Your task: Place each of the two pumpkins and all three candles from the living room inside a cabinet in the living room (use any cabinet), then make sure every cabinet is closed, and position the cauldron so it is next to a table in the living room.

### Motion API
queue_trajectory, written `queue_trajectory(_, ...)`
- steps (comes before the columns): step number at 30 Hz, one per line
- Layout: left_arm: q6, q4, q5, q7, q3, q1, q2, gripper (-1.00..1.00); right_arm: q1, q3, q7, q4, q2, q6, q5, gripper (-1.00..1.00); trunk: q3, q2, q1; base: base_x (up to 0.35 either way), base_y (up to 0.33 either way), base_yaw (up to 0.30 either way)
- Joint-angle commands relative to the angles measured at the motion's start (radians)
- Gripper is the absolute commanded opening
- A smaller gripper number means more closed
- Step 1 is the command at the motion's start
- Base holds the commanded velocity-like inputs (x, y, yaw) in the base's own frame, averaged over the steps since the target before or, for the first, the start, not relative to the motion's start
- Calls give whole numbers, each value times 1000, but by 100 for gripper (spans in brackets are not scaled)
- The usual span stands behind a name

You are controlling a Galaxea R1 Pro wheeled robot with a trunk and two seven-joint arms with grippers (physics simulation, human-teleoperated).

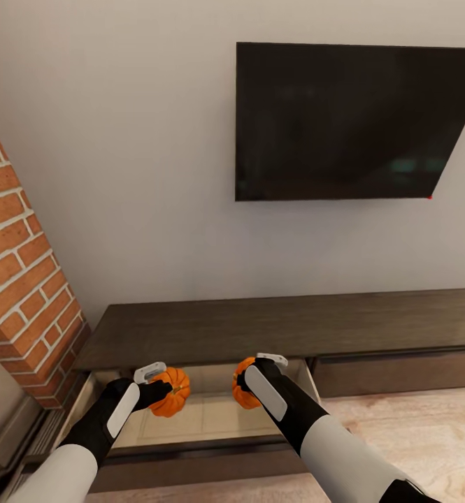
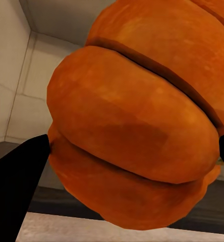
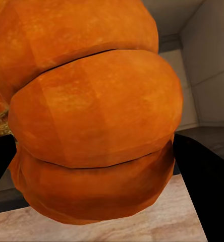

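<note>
Head view, left gripper (image 1: 161,388): it is closed on the left pumpkin (image 1: 170,392), which is held above the open drawer (image 1: 211,419) of the cabinet (image 1: 274,328).
Head view, right gripper (image 1: 249,383): it is closed on the right pumpkin (image 1: 242,384), which is held over the right part of the same drawer.
Head view, surroundings: a dark television (image 1: 351,122) is mounted on the pale wall (image 1: 120,140) above the cabinet; a brick column (image 1: 22,272) is seen just beside the cabinet's left end. The second drawer front (image 1: 400,370) is shut.
Head view, floor: light wood boards (image 1: 414,433) are seen before the cabinet.
Left wrist view: the left pumpkin (image 2: 137,121) is pinched between the dark fingers (image 2: 16,186); behind it the pale beige drawer inside (image 2: 21,75) is seen.
Right wrist view: the right pumpkin (image 3: 87,111) is pinched between the dark fingers (image 3: 205,186); the drawer's beige corner (image 3: 203,65) lies behind, and wood floor (image 3: 92,227) is seen under the pumpkin.
</note>
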Motion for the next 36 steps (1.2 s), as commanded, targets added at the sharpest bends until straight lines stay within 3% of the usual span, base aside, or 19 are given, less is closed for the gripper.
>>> queue_trajectory(1, 0, 0, 0, -2, 0, 0, 0, -100, 0, 0, 0, 0, 0, -1, 1, -100, -3, -7, 4, 0, 0, 0)
queue_trajectory(36, -2, 0, 1, -4, 0, 0, -2, -100, 1, 0, 0, -1, 0, -1, 2, -100, -113, -252, 138, 0, 0, 0)
